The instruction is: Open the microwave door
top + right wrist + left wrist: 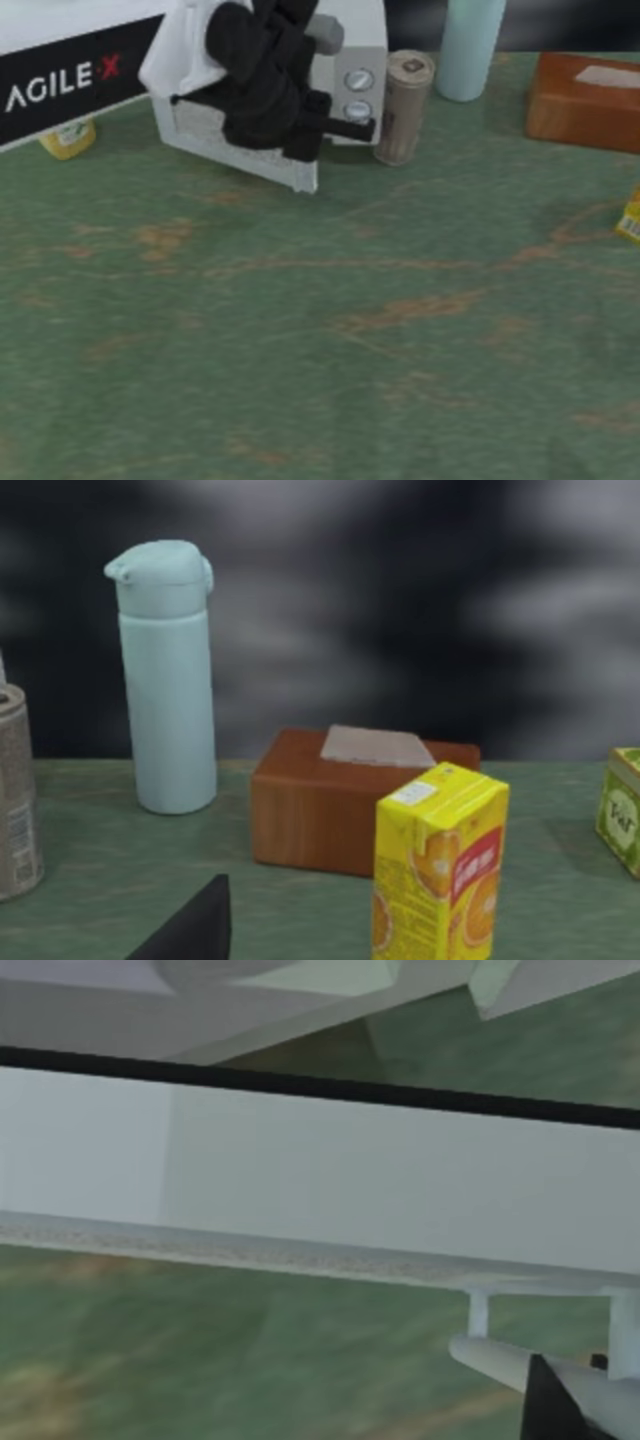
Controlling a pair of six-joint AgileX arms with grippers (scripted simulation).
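Can (404, 107) stands just beside swung microwave door (240, 152).

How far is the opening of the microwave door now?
Done: the flat white microwave door with grey mesh window is swung partway out from the small white boxy microwave. In hand: the left gripper is at the door's bar handle. Left: swing it wider. The right arm is parked outside the top view.

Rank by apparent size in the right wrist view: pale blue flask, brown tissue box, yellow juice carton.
1. brown tissue box and pale blue flask: look alike, unranked.
2. yellow juice carton, though it is nearest the camera.
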